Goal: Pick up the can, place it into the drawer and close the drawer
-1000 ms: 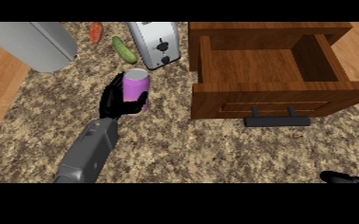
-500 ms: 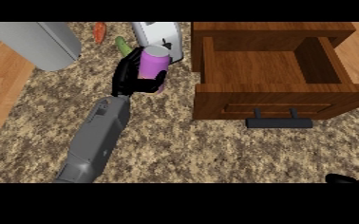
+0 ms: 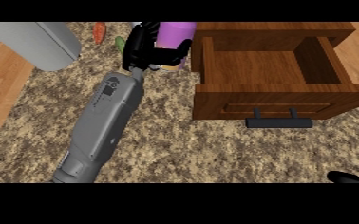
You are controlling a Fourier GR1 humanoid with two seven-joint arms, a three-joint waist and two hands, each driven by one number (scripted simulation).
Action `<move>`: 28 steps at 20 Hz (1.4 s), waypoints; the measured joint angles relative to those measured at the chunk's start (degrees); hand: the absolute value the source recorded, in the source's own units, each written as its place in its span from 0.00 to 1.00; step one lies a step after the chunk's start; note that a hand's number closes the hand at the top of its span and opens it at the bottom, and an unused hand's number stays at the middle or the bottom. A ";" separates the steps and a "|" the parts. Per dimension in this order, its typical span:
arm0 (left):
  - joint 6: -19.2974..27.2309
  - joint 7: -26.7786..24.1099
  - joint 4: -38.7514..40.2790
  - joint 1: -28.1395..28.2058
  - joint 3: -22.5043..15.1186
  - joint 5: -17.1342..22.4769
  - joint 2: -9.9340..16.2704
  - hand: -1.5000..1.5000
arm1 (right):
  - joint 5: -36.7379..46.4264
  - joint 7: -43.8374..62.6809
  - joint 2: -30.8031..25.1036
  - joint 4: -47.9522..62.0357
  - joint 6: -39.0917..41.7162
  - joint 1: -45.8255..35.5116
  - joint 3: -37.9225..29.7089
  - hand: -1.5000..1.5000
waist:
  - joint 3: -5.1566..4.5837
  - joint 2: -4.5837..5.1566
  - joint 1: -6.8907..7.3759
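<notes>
Item: purple can (image 3: 174, 37), clasped in my left hand (image 3: 144, 52), has risen to upper centre, beside the open drawer (image 3: 270, 69)'s left wall; drop-in comes next. Right hand (image 3: 344, 177): fingers indiscernible.

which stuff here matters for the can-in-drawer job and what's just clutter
Job: purple can, held by the left hand; open wooden drawer with its black handle.

Clutter: grey appliance, orange vegetable, green vegetable.

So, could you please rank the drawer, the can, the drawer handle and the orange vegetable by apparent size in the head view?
1. Drawer
2. Can, partly hidden by the left robot hand and held nearer the camera, so its rank is unsure
3. Handle, close to the can
4. Orange vegetable
</notes>
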 measured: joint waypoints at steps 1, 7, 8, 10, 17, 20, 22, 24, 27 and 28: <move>1.92 1.49 -1.35 -0.86 -1.34 0.51 -0.05 1.00 | 0.00 -0.16 0.10 0.10 0.15 0.29 0.04 0.00 | 0.00 0.01 -0.12; 6.53 9.76 -2.51 -9.42 -3.54 -0.30 -0.14 1.00 | 0.93 1.89 -0.19 -0.25 -1.10 -1.81 0.66 0.00 | -0.01 0.17 -0.51; 7.28 10.91 -2.05 -11.06 -3.88 -0.24 -0.16 1.00 | 1.26 1.76 -0.13 0.29 -1.24 -2.25 0.94 0.00 | 0.00 0.20 -0.56; 8.39 12.11 -0.54 -14.20 -4.27 0.22 -0.17 1.00 | 1.61 1.82 -0.12 0.48 -1.37 -2.54 1.20 0.00 | 0.01 0.27 -0.75; 11.58 14.99 8.79 -26.50 -4.72 2.23 -0.21 1.00 | 0.02 1.70 -0.43 -0.52 -0.65 -1.79 0.29 0.00 | 0.04 0.52 -1.82; 12.63 14.09 13.30 -29.94 -6.16 4.32 -0.21 1.00 | -0.39 1.83 -0.72 -0.70 -0.38 -1.89 0.13 0.00 | 0.05 0.62 -2.30; 13.60 14.29 15.38 -32.07 -7.81 5.79 -0.21 1.00 | -0.03 2.43 -0.88 -0.59 -0.76 -2.85 0.49 0.00 | 0.05 0.65 -2.49; 14.03 14.33 18.11 -34.52 -8.08 6.98 -0.22 1.00 | -0.05 2.39 -0.68 -0.79 -0.86 -2.82 0.60 0.00 | 0.05 0.72 -2.69; 14.55 13.66 21.66 -37.22 -9.38 8.78 -0.22 1.00 | -0.42 2.12 -0.74 -0.19 -0.80 -3.38 0.58 0.00 | 0.08 0.85 -3.10; 15.11 13.71 22.67 -38.18 -10.04 9.47 -0.21 1.00 | -0.65 2.67 -1.26 -0.10 -0.78 -4.07 0.45 0.00 | 0.09 0.91 -3.34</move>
